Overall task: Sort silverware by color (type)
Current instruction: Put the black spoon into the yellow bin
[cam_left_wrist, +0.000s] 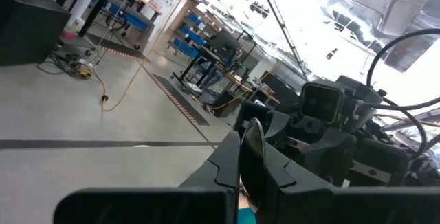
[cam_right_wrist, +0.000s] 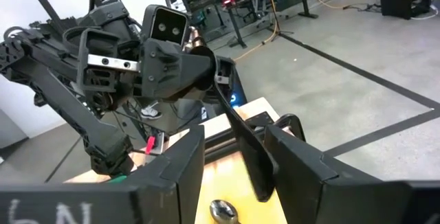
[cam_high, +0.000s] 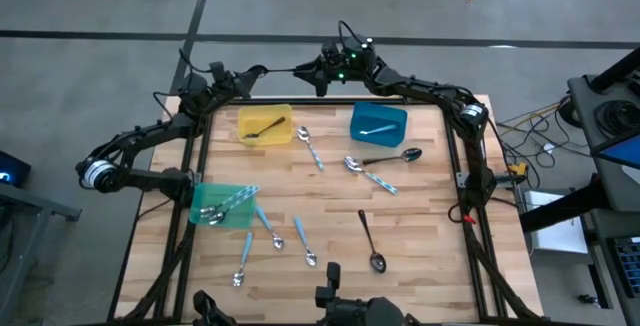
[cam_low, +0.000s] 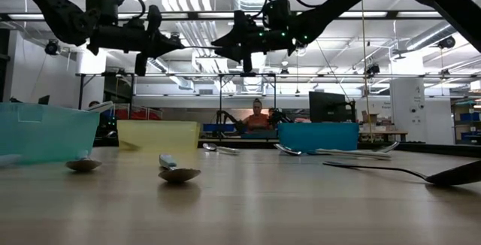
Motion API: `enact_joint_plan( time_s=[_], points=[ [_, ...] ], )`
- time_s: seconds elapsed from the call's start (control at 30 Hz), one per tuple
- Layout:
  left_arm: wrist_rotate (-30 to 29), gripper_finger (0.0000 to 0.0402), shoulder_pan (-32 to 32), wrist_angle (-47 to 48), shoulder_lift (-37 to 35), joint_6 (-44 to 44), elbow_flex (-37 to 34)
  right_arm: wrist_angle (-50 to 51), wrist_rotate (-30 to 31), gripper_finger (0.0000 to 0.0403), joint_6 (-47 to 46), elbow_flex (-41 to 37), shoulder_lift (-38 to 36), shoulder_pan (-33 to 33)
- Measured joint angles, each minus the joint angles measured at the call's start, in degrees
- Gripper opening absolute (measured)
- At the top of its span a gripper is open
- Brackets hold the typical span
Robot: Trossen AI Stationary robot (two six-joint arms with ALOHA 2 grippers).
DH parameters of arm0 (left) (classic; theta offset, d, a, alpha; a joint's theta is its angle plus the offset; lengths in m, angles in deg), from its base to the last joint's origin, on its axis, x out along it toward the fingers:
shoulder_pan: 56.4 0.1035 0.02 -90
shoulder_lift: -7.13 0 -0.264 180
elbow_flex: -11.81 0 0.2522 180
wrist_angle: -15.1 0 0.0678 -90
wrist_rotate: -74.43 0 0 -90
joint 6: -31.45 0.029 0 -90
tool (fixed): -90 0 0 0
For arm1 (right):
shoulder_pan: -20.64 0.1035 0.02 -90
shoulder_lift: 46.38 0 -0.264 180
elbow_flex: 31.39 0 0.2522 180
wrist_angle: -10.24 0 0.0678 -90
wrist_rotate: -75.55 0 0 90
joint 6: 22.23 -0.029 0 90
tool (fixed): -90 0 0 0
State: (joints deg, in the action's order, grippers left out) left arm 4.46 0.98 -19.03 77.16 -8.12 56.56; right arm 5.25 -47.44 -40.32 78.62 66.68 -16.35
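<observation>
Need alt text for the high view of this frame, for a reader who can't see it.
Overhead view of a wooden table with both dark arms raised at its far edge. A yellow bin, a blue bin and a green bin each hold silverware, while silver, blue-handled and dark spoons lie scattered on the wood.

a light wooden table (cam_high: 420, 236) carries three bins: a yellow bin (cam_high: 265, 124) far left, a blue bin (cam_high: 378, 122) far right, a green bin (cam_high: 225, 206) at the left edge. loose spoons (cam_high: 372, 240) lie scattered across the bare planks between them.
</observation>
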Motion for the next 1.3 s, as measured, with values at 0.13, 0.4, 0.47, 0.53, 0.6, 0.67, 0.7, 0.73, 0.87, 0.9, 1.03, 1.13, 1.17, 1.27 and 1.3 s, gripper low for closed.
enact_joint_plan(
  time_s=[0.13,0.4,0.47,0.53,0.6,0.67,0.7,0.73,0.87,0.9,1.03,1.13,1.17,1.27,1.3],
  points=[
    [0.02,0.0000,-0.02,-0.01,0.02,-0.02,0.00,-0.05,0.00,0.0139,0.15,0.00,0.00,0.00],
    [0.02,0.0000,-0.02,0.01,0.02,-0.01,0.00,-1.38,0.00,0.0135,0.38,0.00,0.00,0.00],
    [0.02,0.0000,-0.02,0.01,0.02,-0.02,0.00,-1.45,0.00,0.0126,0.70,-0.01,0.00,0.00],
    [0.02,0.0000,-0.01,0.01,0.02,0.00,0.00,-1.45,0.00,0.0113,0.75,-0.02,0.00,0.00],
    [0.04,0.0000,-0.02,0.01,0.00,0.00,0.00,-1.45,0.02,0.0096,0.91,-0.02,0.00,0.00],
    [0.06,0.0000,-0.02,-0.06,0.00,-0.01,0.00,-1.45,0.05,0.0077,1.15,-0.02,0.00,0.04],
    [0.08,0.0000,-0.02,-0.08,0.00,0.00,0.00,-1.45,0.18,0.0067,1.21,-0.02,0.00,0.09],
    [0.16,0.0000,-0.02,-0.08,0.00,-0.01,0.00,-1.45,0.22,0.0057,1.26,-0.02,0.00,0.17],
    [0.24,0.0000,-0.02,-0.10,0.00,0.04,0.00,-1.45,0.65,0.0019,1.41,-0.02,0.00,0.51],
    [0.22,0.0000,-0.02,-0.10,0.00,0.06,0.00,-1.45,0.97,0.0016,1.38,-0.02,0.00,0.63],
    [0.19,0.0001,0.00,-0.12,-0.02,0.53,0.00,-1.35,1.09,0.0012,1.36,-0.02,0.00,0.74],
    [0.15,0.0001,0.00,-0.14,-0.03,0.61,0.00,-1.34,1.22,0.0011,1.12,-0.02,0.00,0.74],
    [0.15,0.0001,0.00,-0.13,-0.05,0.59,0.00,-1.32,1.20,0.0011,1.10,-0.02,0.00,0.74],
    [0.08,0.0004,0.00,-0.12,-0.04,1.03,0.00,-1.30,1.27,0.0010,1.10,-0.02,0.00,0.74],
    [0.01,0.0008,0.00,-0.11,-0.05,1.30,0.00,-1.30,1.29,0.0010,1.08,-0.02,0.00,0.74]
  ],
)
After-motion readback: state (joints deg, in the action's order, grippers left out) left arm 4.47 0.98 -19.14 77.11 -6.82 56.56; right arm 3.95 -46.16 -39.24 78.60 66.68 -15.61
